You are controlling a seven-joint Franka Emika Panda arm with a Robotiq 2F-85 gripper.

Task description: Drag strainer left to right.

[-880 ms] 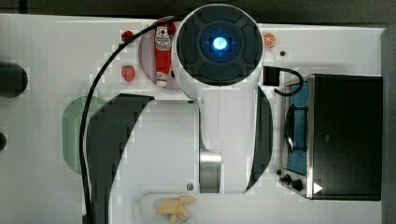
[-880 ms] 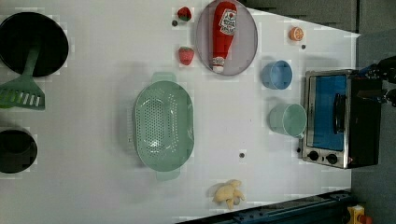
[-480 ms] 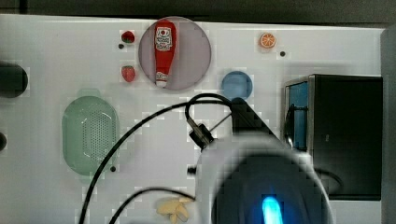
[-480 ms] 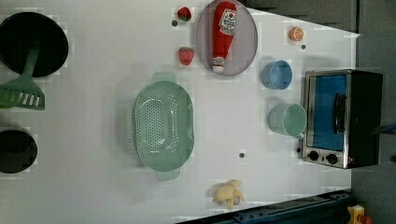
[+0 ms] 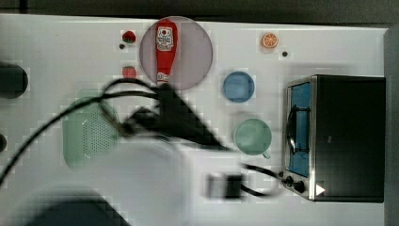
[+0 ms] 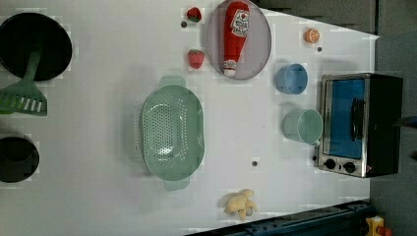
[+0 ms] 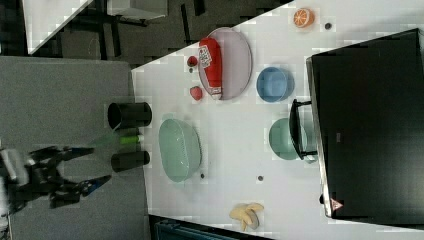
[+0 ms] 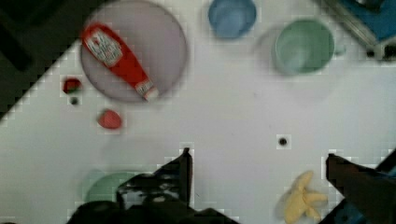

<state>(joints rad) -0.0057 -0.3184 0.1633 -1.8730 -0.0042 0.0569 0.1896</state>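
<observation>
Jaws (image 8: 257, 175) spread wide, nothing between them, hanging above bare white tabletop (image 8: 224, 116). Strainer (image 6: 172, 132) sat flat and untouched, apparently just off one finger (image 8: 180, 175); wrist view poor. Banana (image 8: 301, 203) lay near the other finger. Mug (image 8: 303, 45) and bowl (image 8: 232, 16) well apart beyond.

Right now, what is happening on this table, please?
A robot arm is above a white table with its gripper open, holding nothing. The mint-green strainer sits untouched on the table, toward the left view's left of the green mug and toaster oven. Dragging has not begun.
</observation>
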